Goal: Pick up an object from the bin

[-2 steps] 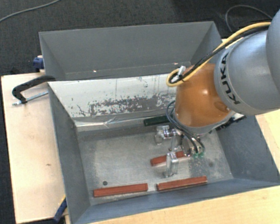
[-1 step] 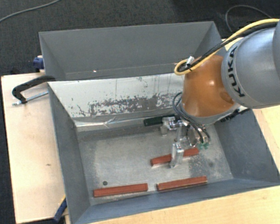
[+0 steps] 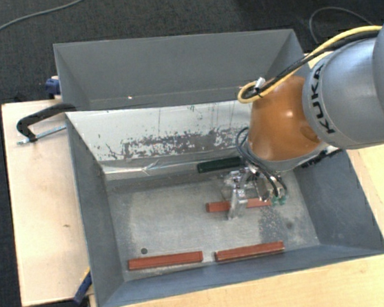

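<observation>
Bin (image 3: 97, 216): grey metal.
Arm (image 3: 351, 95): enters from the right.
Front wall: long red-brown bar (image 3: 165, 260) and second bar (image 3: 250, 251), end to end.
Gripper (image 3: 242, 195): low at mid-floor; claw opening cannot be told.
Short red-brown bar (image 3: 219, 207): directly beneath gripper, partly hidden.

Left red-brown bar (image 3: 165, 260) and right red-brown bar (image 3: 250, 251): long, flat, lying end to end with a small gap, along the front wall of the bin (image 3: 94, 217). Dark slim bar (image 3: 216, 166): at the foot of the rear wall. Small dark speck (image 3: 144, 252): near the left bar. Dark carpet (image 3: 160, 7): surrounds the setup.
</observation>
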`<control>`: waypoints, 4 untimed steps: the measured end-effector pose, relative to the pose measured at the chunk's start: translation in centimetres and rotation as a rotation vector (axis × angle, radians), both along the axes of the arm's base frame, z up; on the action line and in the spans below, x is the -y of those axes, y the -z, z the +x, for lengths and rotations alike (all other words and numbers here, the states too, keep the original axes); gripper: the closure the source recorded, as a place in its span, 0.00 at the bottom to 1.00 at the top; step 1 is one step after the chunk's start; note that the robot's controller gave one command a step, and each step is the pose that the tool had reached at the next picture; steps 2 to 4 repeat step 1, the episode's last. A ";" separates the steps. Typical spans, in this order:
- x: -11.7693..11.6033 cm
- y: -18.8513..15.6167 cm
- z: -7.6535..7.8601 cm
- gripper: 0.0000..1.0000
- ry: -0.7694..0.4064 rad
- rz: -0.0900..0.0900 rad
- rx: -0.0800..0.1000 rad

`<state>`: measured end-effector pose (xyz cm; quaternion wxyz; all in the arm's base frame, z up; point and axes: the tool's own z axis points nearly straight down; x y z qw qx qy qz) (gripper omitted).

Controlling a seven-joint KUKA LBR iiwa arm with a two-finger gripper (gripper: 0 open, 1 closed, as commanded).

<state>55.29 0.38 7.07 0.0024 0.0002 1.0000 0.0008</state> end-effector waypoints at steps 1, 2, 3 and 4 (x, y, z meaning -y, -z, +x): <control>2.2 -20.5 1.2 1.00 -0.002 -0.002 0.011; 2.2 -20.5 1.2 1.00 -0.002 -0.002 0.011; 2.2 -20.5 1.2 1.00 -0.002 -0.002 0.011; 2.2 -20.5 1.2 1.00 -0.002 -0.002 0.011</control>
